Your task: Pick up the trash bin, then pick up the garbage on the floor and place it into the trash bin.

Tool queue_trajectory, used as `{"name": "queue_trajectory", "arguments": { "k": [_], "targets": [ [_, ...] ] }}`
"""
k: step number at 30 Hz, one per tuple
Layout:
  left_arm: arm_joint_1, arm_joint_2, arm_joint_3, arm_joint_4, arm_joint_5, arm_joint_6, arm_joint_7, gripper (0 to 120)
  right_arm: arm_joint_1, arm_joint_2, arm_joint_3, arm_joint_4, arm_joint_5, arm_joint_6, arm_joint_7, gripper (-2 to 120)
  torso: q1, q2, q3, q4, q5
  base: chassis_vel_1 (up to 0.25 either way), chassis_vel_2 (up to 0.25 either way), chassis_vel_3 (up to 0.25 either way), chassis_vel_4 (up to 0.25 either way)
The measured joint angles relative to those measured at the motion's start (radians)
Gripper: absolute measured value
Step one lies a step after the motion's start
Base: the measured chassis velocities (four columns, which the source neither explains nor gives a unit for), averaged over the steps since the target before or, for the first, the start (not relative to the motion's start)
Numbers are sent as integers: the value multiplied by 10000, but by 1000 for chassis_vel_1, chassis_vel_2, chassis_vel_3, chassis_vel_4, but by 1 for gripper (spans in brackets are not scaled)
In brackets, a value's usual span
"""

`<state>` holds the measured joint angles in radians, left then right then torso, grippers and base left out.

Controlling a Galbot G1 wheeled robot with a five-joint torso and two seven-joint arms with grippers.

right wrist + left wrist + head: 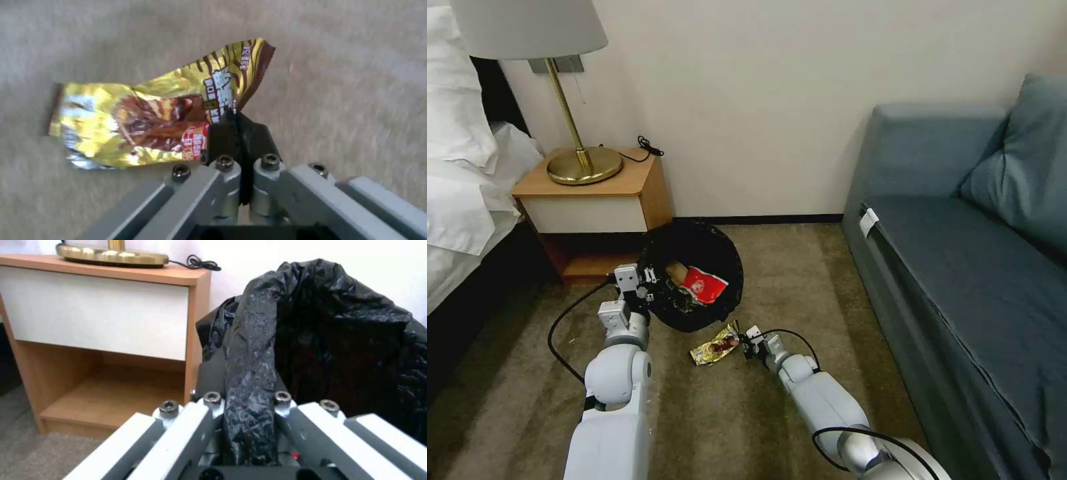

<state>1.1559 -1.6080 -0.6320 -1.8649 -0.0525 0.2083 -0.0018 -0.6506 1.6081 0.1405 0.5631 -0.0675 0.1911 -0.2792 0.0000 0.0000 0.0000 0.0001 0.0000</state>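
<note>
The trash bin [694, 277] is already in the left hand [639, 279], whose fingers are clamped on a fold of its black liner at the rim, and a red-and-white carton [704, 285] with a brown scrap beside it lies inside. The gold snack wrapper [715, 346] is pinched by one edge between the closed fingers of the right hand [749, 339], low over the carpet [707, 413] just beside the bin. Judging by this, only that wrapper remains to be carried into the bin.

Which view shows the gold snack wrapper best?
The right wrist view: the gold snack wrapper sits close up, print visible, its edge pinched by the right gripper. The head view shows it small on the carpet beside the trash bin.
</note>
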Motion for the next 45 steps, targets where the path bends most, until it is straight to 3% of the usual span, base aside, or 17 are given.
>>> {"name": "queue_trajectory", "arguments": {
  "k": [11, 22, 27, 33, 40, 43, 45],
  "targets": [
    [-225, 0, -116, 345, -288, 11, -12, 4, -547, -10, 1381, 1249, 841, 552, 464, 0, 0, -1, 0, -1, 1, 0, 0, 0, 0],
    [-369, 80, -332, 380, -627, 85, -23, 4, -302, -1094, 3243, 1747, 2112, 727, 573, 0, 0, 0, 0, -3, 2, 0, 0, 0, 0],
    [-369, 79, -282, 552, -644, 86, -23, 4, -267, -1364, 3344, 2459, 2472, 907, 710, 0, 0, 0, 0, -3, 2, 0, 0, 0, 0],
    [-416, 20, -189, 964, -610, 79, -25, 4, -109, -1315, 3254, 3253, 1903, 1704, 1013, 0, 0, 0, 0, 0, 1, 0, 0, 0, 0],
    [-468, 4, -171, 1250, -552, 54, -35, 4, -221, -1360, 2756, 4435, 1837, 1680, 1104, 0, 0, 0, 0, 0, 0, 0, 0, 0, 0],
    [-507, 2, -174, 1347, -545, 35, -37, 4, -402, -1515, 2398, 5295, 1940, 1514, 1141, 0, 0, 0, 0, 0, 0, 0, 0, 0, 0],
    [-557, 0, -163, 1466, -541, 28, -37, 4, -718, -1809, 1806, 6598, 2172, 1133, 1177, 0, 1, -1, 1, -1, 2, 0, 0, 0, 0]
  ]
}}
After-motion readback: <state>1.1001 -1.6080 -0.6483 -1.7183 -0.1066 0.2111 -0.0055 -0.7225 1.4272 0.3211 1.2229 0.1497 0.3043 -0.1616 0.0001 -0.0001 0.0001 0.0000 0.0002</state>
